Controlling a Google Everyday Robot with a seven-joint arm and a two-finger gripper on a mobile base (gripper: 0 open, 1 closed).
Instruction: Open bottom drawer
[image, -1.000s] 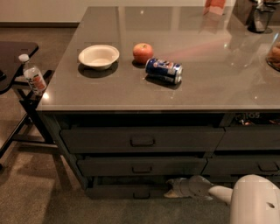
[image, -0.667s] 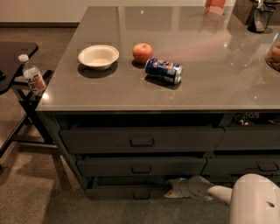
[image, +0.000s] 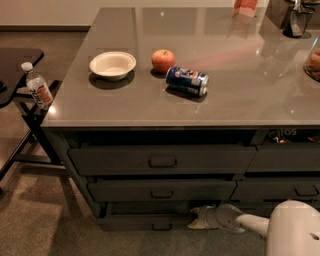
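Grey glossy surface (image: 150, 107) fills most of view, w/ soft light reflections toward far R corner. Dark cabinet (image: 59, 142) sits under its front edge. Floor (image: 45, 220) is brownish carpet, front L. Pale wall (image: 45, 12) strip w/ dark baseboard beyond far L corner. Black folding stand (image: 20, 57) off L edge. Hand (image: 194, 220) low near floor, below front edge.

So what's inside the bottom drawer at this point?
Nothing of its inside shows: only a dark gap lies above the front of the bottom drawer, overhung by the middle drawer. The end effector is low at that front's right end.
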